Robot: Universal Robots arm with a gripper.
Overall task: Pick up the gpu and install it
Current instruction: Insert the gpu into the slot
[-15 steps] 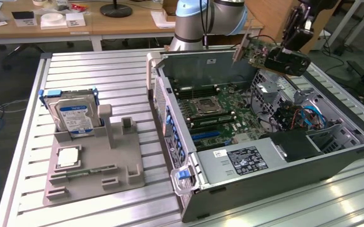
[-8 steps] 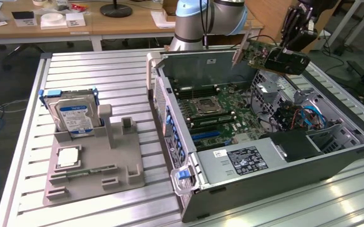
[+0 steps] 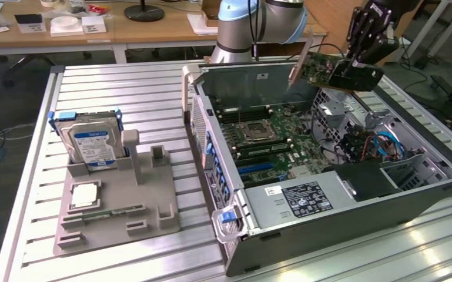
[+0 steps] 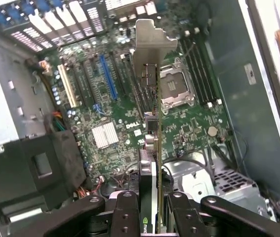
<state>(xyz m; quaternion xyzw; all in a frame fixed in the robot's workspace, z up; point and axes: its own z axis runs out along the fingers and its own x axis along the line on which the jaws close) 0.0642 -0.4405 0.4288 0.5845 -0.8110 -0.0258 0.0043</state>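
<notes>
1. The gpu [image 3: 318, 69], a thin flat card of dark green circuit board with a black cooler and a long silver metal bracket [image 4: 148, 47] at one end, is held in the air above the open grey metal computer case [image 3: 414, 197], over its far corner at the exterior view's right.
2. The black two-finger gripper [image 4: 152, 207] is clamped on the gpu. In the wrist view, one finger is seen pressed on each flat side of the card, which is shown edge-on between them.
3. Nothing in the case is touched by the card. The green motherboard [image 4: 194, 128] lies below it, and the long blue expansion slot [image 4: 109, 74] is seen to one side of the card's edge, not under it.
4. The picking up is judged to be done. The step in hand is the carrying of the card to its slot, and the installing is not yet done.
5. For the seating, it is judged that the card's lower edge must be brought in line with the slot and directly over it, with the bracket turned to the perforated rear wall [image 3: 202, 135] of the case.
6. The boxy silver hard drive with a blue-white label [image 3: 92, 144] stands in the grey plastic holder [image 3: 116, 220], well apart from the case.
</notes>
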